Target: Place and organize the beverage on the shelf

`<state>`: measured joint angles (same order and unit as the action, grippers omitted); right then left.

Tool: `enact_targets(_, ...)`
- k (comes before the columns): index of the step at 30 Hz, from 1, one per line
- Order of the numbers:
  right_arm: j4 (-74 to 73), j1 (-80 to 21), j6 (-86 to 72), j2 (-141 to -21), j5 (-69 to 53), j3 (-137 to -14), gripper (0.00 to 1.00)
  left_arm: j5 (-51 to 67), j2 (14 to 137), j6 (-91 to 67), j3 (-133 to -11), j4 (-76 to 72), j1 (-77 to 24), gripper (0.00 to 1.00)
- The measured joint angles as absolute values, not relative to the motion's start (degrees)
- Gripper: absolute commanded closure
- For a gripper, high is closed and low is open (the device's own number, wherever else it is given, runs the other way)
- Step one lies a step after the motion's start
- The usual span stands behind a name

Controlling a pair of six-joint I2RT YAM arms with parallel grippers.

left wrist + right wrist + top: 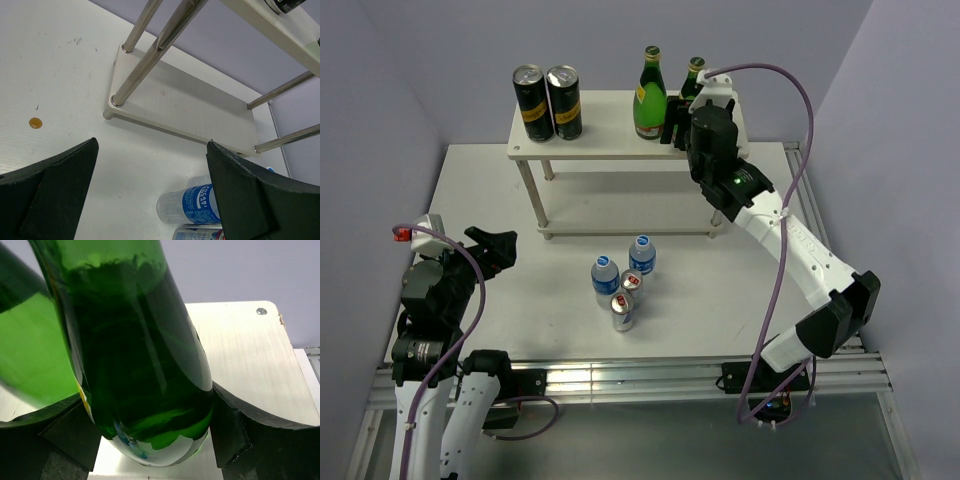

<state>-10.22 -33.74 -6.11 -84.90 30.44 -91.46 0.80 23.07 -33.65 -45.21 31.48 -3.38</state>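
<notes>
The white two-tier shelf [610, 125] stands at the back. One green glass bottle [650, 95] stands on its top board. My right gripper [677, 124] is shut on the second green bottle [694, 72] just right of it, at the top board. In the right wrist view this bottle [145, 355] sits between both fingers, its base at the board, with the other bottle [25, 350] close on the left. Two water bottles [606, 277] [641, 253] and two silver cans [631, 284] [623, 313] stand on the table. My left gripper [496, 250] is open and empty, left of them.
Two taller black cans [548, 102] stand at the left of the top board. The lower board [190, 110] and thin legs [150, 60] show in the left wrist view, with a water bottle [192, 205] by the right finger. The table's right rail [800, 190] is close.
</notes>
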Motion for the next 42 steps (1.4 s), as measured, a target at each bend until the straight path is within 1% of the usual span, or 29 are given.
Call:
enact_targets(22,-1.34,-31.83,-4.99,-90.08,34.13,-92.09,1.00,0.80,23.07,-33.63,-45.21,31.48,-3.31,0.03)
enact_targets(23,-1.04,-31.81,-4.99,-90.32,34.48,-92.25,0.98,0.80,23.07,-33.63,-45.21,31.48,-3.27,0.03)
enact_targets(24,-0.71,-31.77,-4.97,-90.52,34.70,-92.27,0.93,0.80,23.07,-33.63,-45.21,31.48,-3.22,0.03)
enact_targets(25,-0.40,-31.73,-4.95,-90.72,34.92,-92.31,0.69,0.80,23.07,-33.63,-45.21,31.48,-3.18,0.03)
enact_targets(27,0.19,-31.59,-4.80,-91.02,35.27,-92.33,0.46,0.80,23.07,-33.63,-45.21,31.48,-3.18,0.03)
enact_targets(28,0.49,-31.57,-4.78,-91.15,35.51,-92.33,0.25,0.80,23.07,-33.63,-45.21,31.48,-3.18,0.03)
enact_targets(30,1.02,-31.55,-4.62,-91.39,35.94,-92.33,0.16,0.80,23.07,-33.65,-45.21,31.48,-3.18,0.03)
enact_targets(31,1.08,-31.55,-4.64,-91.48,36.12,-92.33,0.09,0.80,23.07,-33.65,-45.21,31.48,-3.18,0.03)
enact_targets(37,-0.84,-31.22,-5.08,-92.88,37.10,-92.18,0.02,0.82,23.07,-33.63,-45.21,31.48,-3.09,0.03)
enact_targets(42,-1.76,-31.18,-5.63,-92.90,37.06,-91.35,0.01,0.80,23.07,-33.63,-45.21,31.48,-2.83,0.03)
